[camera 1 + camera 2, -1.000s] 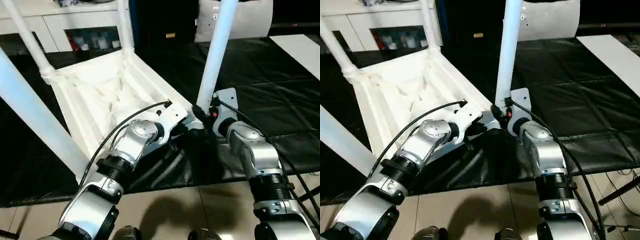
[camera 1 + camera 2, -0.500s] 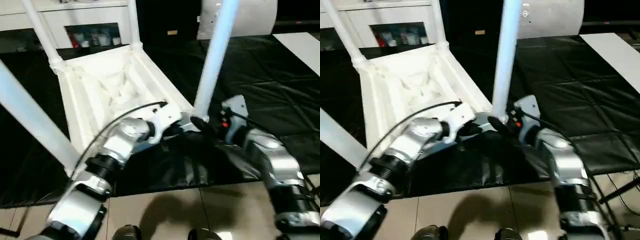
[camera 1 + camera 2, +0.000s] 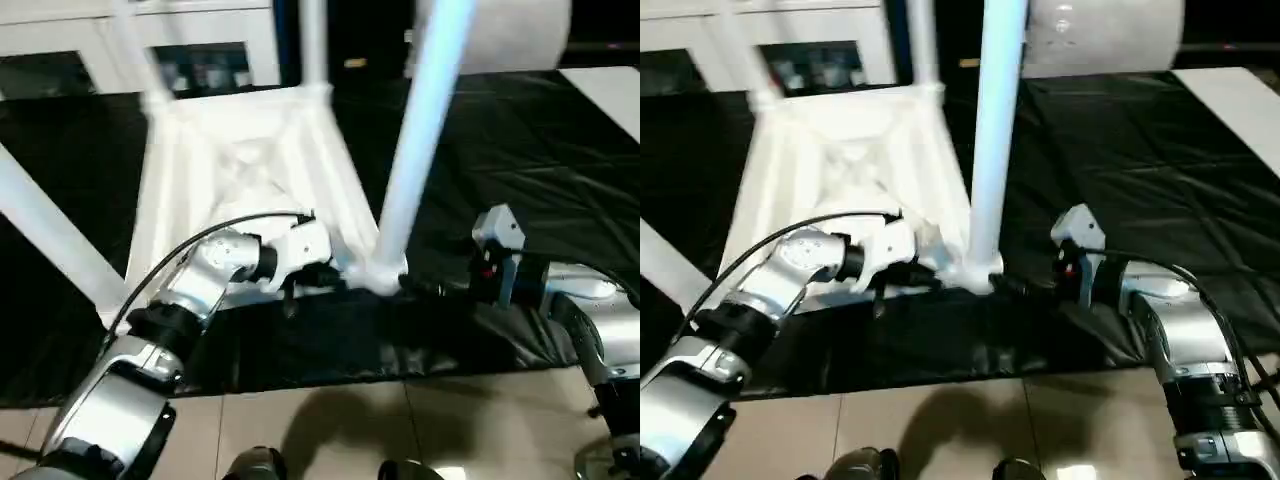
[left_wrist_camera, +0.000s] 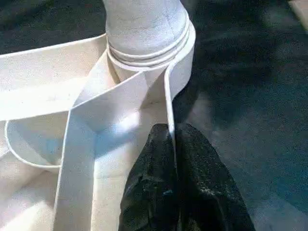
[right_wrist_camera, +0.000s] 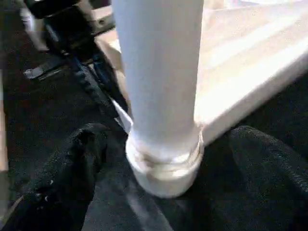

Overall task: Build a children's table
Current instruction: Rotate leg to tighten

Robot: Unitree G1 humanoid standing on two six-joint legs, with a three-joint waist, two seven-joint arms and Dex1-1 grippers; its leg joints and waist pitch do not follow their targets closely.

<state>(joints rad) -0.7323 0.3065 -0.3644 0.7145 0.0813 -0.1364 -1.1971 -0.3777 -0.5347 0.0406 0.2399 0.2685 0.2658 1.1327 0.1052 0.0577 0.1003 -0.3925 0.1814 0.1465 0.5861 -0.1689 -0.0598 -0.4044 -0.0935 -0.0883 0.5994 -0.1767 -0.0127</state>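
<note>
Our left gripper (image 4: pixel 172 159) is pinched tight on the thin side wall of the children's table (image 3: pixel 240 160), right at the near corner next to the round socket (image 4: pixel 149 43). In the left wrist view the two black fingers (image 4: pixel 149 192) sit pressed together with the white rim sandwiched between them.

Our right gripper (image 5: pixel 159 159) has its fingers spread wide, one black finger (image 5: pixel 62 168) on each side of the base of the near leg (image 3: pixel 415 130), holding nothing. From the head camera it sits just off the corner socket (image 3: pixel 378 272), with a gap between it and the leg.

The table itself is lying upside down on the big black-covered worktable (image 3: pixel 560 170), ribbed underside facing up, with its near corner right at the worktable's front edge. All the legs we can see are standing up out of their sockets: the near one between our arms, another (image 3: pixel 50 235) slanting off at the left, and two at the far corners. The far ones are blurry, so not much detail there.

Behind the worktable there's a white cabinet (image 3: pixel 230 50) with shelves.
</note>
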